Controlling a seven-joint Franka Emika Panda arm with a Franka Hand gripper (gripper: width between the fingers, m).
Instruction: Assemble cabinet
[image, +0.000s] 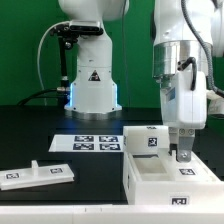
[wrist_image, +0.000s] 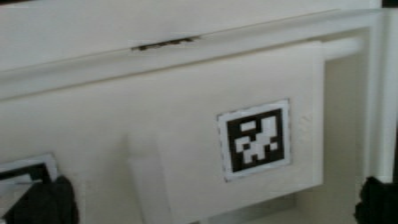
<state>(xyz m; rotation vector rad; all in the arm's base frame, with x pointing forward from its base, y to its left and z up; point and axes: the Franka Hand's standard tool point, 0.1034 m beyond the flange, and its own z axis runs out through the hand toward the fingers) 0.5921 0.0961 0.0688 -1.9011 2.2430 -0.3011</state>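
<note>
A black table (image: 30, 125) carries everything. The white arm (image: 178, 60) reaches down on the exterior view's right, and its base (image: 92, 90) stands at the back.

The cabinet is in separate white pieces. A box (image: 150, 180) sits at the front on the exterior view's right. A flat panel (image: 35, 175) lies well apart from it at the front left. The marker board (image: 88, 142) lies between the base and the box, just beside the box.

The gripper (image: 183, 153) points straight down over the box's rear part, with its tips at the top edge. In the wrist view its dark fingers (wrist_image: 39, 202) stand at opposite edges of the picture, spread wide. A white slab of the box lies between them and is narrower than the gap. Neither finger appears to touch it, and nothing is pinched.

No readable words show anywhere. The slab carries one black-and-white square tag (wrist_image: 262, 140). More such squares sit on the box, the panel and the marker board. The base bears a triangle sticker (image: 92, 77), its symbol too small to make out.
</note>
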